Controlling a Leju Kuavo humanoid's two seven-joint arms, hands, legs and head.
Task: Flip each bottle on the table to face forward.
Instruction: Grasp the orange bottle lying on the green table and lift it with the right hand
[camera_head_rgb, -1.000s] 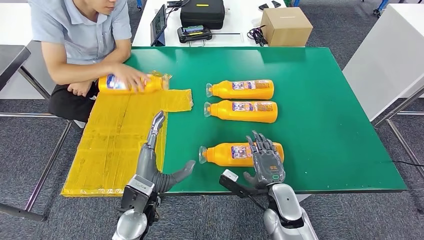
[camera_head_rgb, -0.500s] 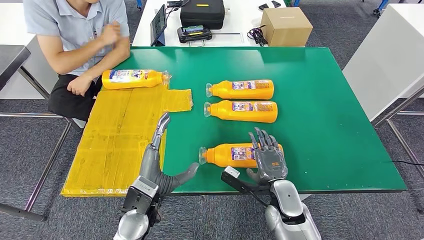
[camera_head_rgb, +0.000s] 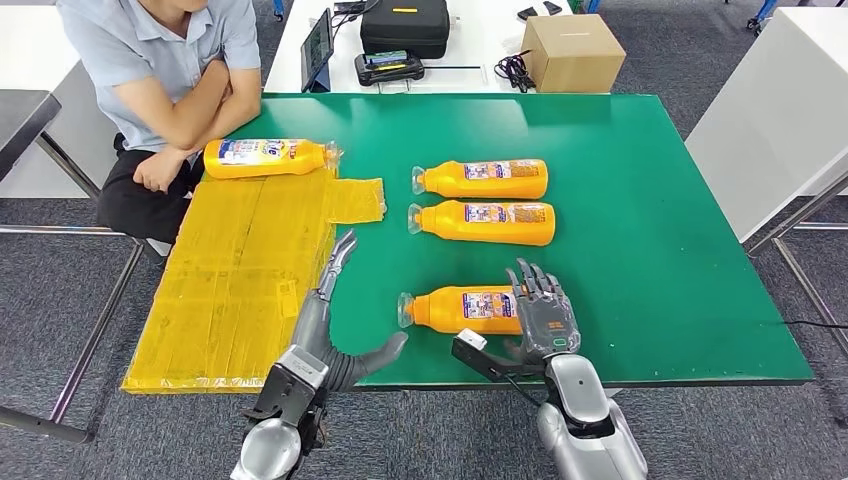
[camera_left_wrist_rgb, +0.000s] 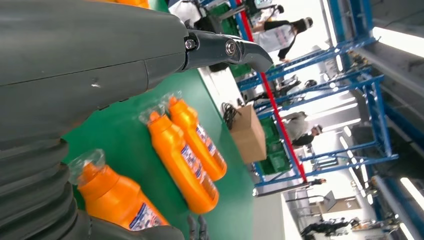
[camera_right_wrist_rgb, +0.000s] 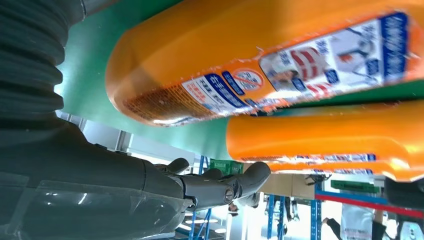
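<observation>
Since the earlier frames, the person (camera_head_rgb: 165, 80) at the far left has withdrawn the hand from the far-left bottle (camera_head_rgb: 268, 158) and folded both arms; the left robot hand (camera_head_rgb: 335, 310) has shifted slightly to the right, and the right robot hand (camera_head_rgb: 540, 315) has shifted a little right along the near bottle (camera_head_rgb: 465, 308).

Four orange bottles lie on their sides. The far-left bottle rests at the far end of the yellow sheet (camera_head_rgb: 225, 290), cap pointing right. Two bottles, the upper middle bottle (camera_head_rgb: 485, 179) and the lower middle bottle (camera_head_rgb: 485, 222), lie parallel on the green table (camera_head_rgb: 650, 230), just beside each other, caps pointing left. The near bottle lies close to the near table edge, cap left.

Left robot hand: fingers spread apart, holding nothing, over the boundary between sheet and table. Right robot hand: fingers extended and apart, covering the base end of the near bottle; contact cannot be determined. The bottle base is hidden behind this hand. Label text is too small to read.
</observation>
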